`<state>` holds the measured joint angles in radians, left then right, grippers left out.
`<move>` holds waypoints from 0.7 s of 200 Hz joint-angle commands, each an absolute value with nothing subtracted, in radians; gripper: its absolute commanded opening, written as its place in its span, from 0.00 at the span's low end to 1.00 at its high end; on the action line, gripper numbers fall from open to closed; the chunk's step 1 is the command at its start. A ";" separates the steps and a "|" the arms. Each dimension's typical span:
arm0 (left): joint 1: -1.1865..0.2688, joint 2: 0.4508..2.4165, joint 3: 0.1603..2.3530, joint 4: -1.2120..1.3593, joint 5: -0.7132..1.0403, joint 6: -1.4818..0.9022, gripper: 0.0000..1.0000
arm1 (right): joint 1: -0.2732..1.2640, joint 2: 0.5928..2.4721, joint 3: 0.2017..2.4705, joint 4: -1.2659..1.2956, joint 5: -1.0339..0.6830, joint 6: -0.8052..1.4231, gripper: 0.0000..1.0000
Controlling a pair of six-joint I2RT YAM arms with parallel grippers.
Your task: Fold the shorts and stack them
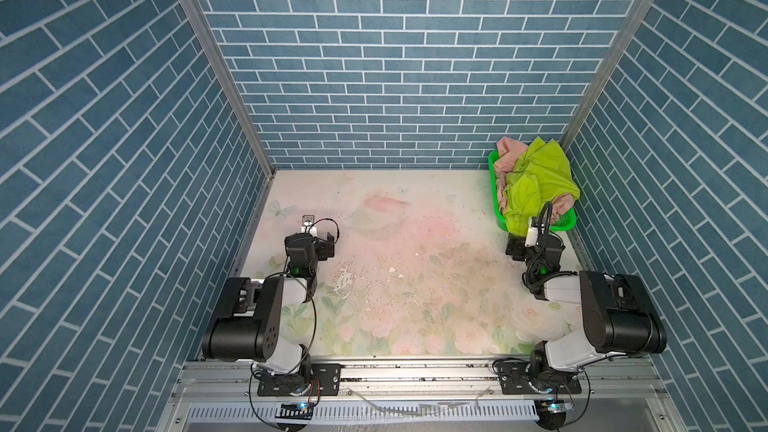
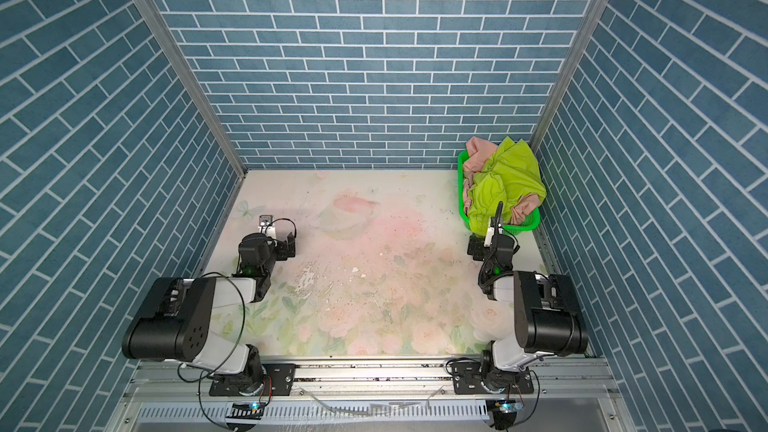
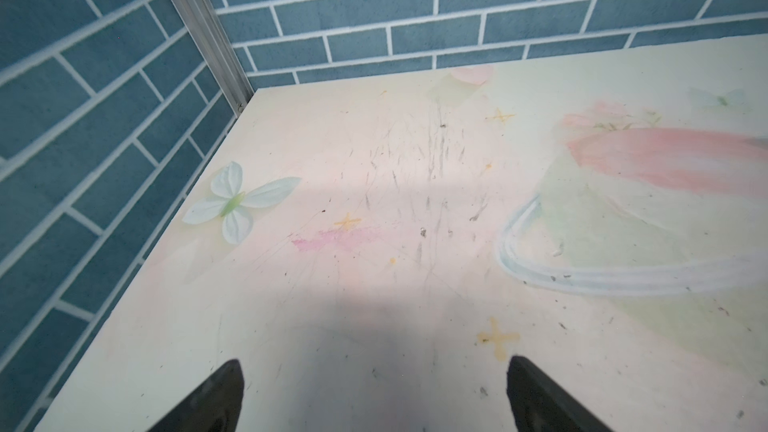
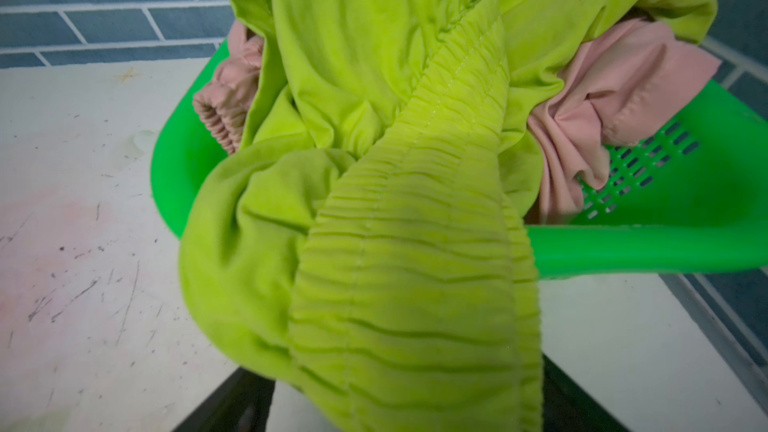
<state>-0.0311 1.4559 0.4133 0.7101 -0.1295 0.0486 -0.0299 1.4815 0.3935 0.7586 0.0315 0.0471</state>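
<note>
Waistband (image 4: pixel 415 222) of the lime-green shorts (image 4: pixel 332 35) hung between the spread jaws of your right gripper (image 4: pixel 399 388); you needed a deep pinch there. Left gripper (image 3: pixel 374 371) gaped, empty.

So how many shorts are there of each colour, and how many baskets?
Lime-green shorts: 1
Pink shorts: 1
Green basket: 1
Total: 3

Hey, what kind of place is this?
Probably a staged robot test cell: brick-print wall panels on metal framing, a left arm and right arm bolted to a rail, a floral tabletop with a basket of shorts.
</note>
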 commanded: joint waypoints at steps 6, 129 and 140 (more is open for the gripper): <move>-0.035 1.228 0.535 0.404 -0.207 -0.035 1.00 | -0.020 1.264 0.463 0.473 0.022 0.105 0.87; -0.122 1.134 0.994 -0.401 0.156 -0.280 1.00 | -0.001 1.638 1.499 -0.583 0.128 0.109 0.93; -0.127 1.131 0.995 -0.410 0.172 -0.281 1.00 | -0.006 1.697 1.543 -0.593 0.098 0.103 0.93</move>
